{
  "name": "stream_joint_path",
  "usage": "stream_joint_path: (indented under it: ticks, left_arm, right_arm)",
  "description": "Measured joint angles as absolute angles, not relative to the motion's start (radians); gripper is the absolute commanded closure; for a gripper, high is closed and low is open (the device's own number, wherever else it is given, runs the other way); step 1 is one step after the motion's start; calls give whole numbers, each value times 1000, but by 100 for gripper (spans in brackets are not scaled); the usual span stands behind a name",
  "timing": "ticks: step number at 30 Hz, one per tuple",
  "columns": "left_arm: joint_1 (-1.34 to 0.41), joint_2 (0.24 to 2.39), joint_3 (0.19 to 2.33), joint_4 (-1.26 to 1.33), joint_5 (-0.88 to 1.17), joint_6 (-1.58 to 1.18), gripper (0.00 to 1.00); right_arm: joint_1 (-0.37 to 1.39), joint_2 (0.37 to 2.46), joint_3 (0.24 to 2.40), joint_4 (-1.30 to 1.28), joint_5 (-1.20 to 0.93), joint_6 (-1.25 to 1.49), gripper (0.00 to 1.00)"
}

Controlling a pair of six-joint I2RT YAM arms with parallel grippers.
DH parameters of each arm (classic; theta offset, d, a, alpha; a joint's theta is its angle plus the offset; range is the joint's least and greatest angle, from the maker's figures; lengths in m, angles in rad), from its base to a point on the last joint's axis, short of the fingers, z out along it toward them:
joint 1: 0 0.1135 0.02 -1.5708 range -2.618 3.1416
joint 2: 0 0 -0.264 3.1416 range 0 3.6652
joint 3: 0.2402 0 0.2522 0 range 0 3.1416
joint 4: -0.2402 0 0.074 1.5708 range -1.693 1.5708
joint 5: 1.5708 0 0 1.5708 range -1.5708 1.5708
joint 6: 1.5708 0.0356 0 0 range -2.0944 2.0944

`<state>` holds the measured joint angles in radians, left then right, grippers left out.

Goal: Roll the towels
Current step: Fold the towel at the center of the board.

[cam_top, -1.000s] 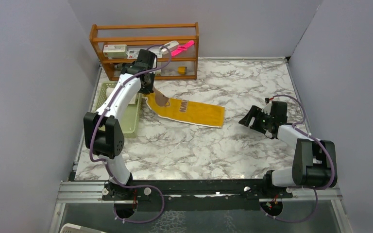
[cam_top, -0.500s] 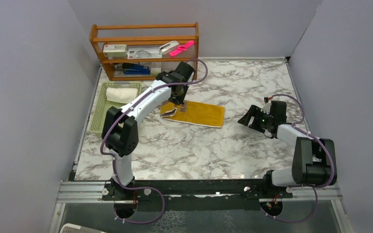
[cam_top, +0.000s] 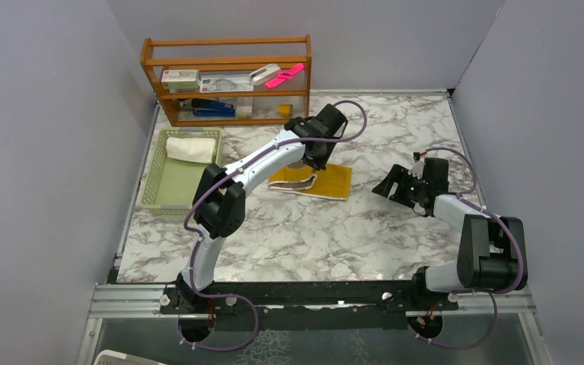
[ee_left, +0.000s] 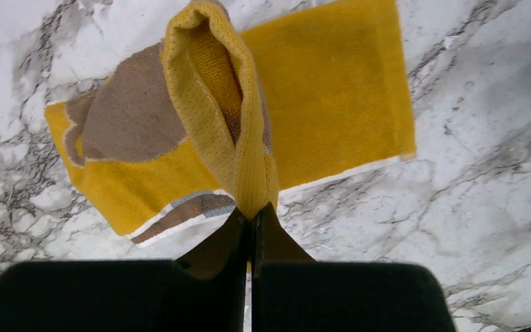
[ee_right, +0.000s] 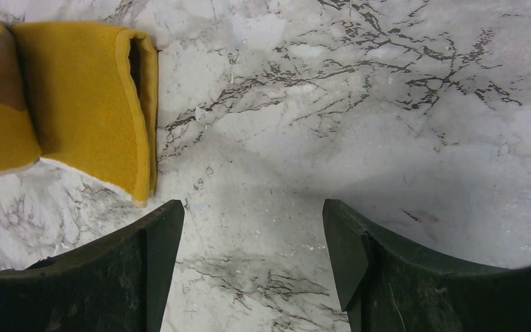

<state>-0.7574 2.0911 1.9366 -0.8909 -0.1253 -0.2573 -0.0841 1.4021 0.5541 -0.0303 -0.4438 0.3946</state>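
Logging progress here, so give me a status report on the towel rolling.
Left claw shut on yellow towel, end lifted, doubled over. Right claw open, empty. White towel in green basket. Nothing blocking.

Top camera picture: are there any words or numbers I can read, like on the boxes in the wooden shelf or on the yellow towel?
No text can be read in any view.
White box in the wooden shelf: has a printed label, too small and blurred to read.
Longer box beside it: print too small to read.
Yellow towel: folded over, no letters showing, only brown patches.
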Motion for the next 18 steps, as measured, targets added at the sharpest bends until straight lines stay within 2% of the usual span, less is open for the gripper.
stream_joint_path:
  ticks: [18]
  left_arm:
    - [-797,2167,1959,-891,-34,-299,100]
  right_arm:
    - [-84,1404,554,-28,-453,395,25]
